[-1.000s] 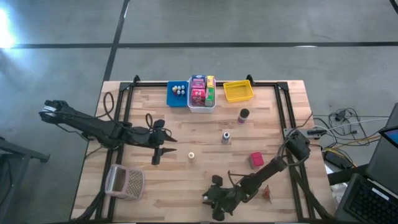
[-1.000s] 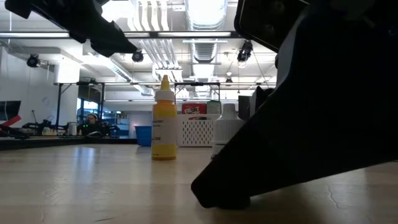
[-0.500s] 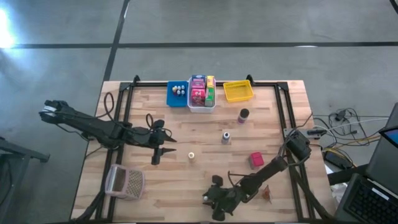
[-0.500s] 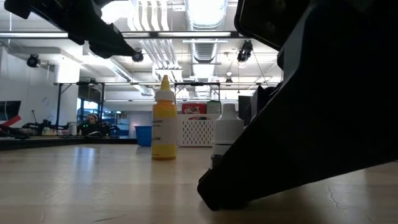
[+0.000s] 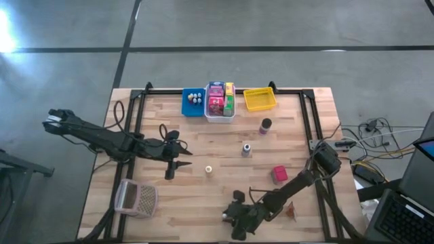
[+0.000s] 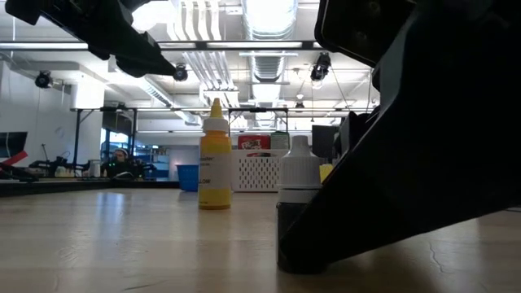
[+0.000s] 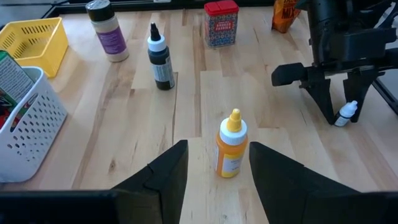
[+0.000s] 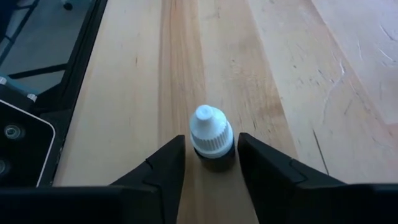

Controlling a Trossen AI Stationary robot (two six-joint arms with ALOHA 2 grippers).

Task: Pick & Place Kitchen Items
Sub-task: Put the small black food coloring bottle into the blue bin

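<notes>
High view: the white bin [image 5: 220,112] sits at the table's far edge, filled with pink, red and green boxes [image 5: 216,99], between a blue bin [image 5: 193,102] and a yellow bin [image 5: 260,99]. Nearer than the white bin stand a dark jar [image 5: 265,125], a grey little bottle [image 5: 247,149], a pink box [image 5: 279,174] and a yellow bottle [image 5: 209,169]. The left gripper [image 5: 171,169] hangs left of that bottle; the right gripper [image 5: 237,215] works at the near edge.

Low view: a white-capped dark bottle [image 6: 298,183] stands upright against the right arm's dark bulk, the yellow bottle behind it.

Left wrist view: its fingers [image 7: 163,177] are spread — nothing between them, the yellow bottle just ahead.

Right wrist view: its fingers [image 8: 163,165] flank the white-capped bottle on both sides — whether they pinch it, I cannot tell.
</notes>
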